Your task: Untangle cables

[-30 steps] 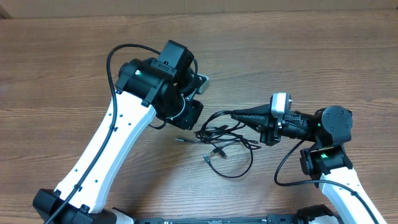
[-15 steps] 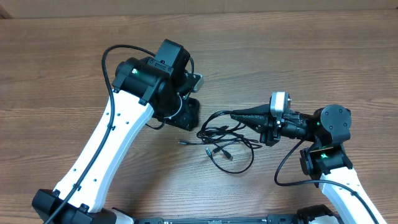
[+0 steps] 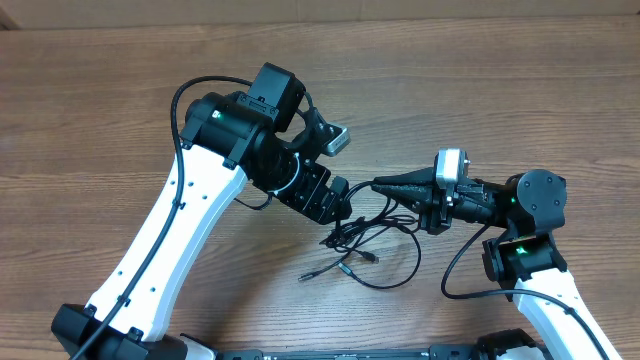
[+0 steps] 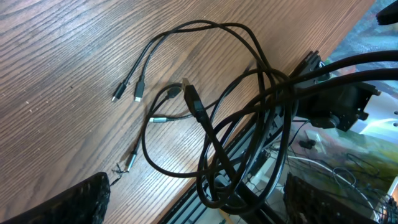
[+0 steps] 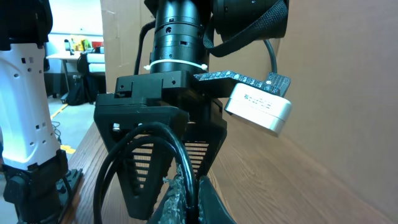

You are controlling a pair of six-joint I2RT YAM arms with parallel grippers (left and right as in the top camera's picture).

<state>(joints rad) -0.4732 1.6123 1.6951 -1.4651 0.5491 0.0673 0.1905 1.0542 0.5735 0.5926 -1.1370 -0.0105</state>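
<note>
I read the left gripper [image 3: 338, 198] as released: in its wrist view the fingers [image 4: 81, 200] stand wide apart at the lower corners, with nothing pinched between them. It hangs over the left end of the cables [image 3: 368, 238]. The cables hang as one loose tangle in the air, between the two grippers, with several plug ends dangling above the wood beside the loops. The right gripper [image 3: 379, 184] is clenched on a strand of the cables; its wrist view shows a black loop rising out of the closed fingertips [image 5: 211, 210]. The grippers are near each other, not touching.
</note>
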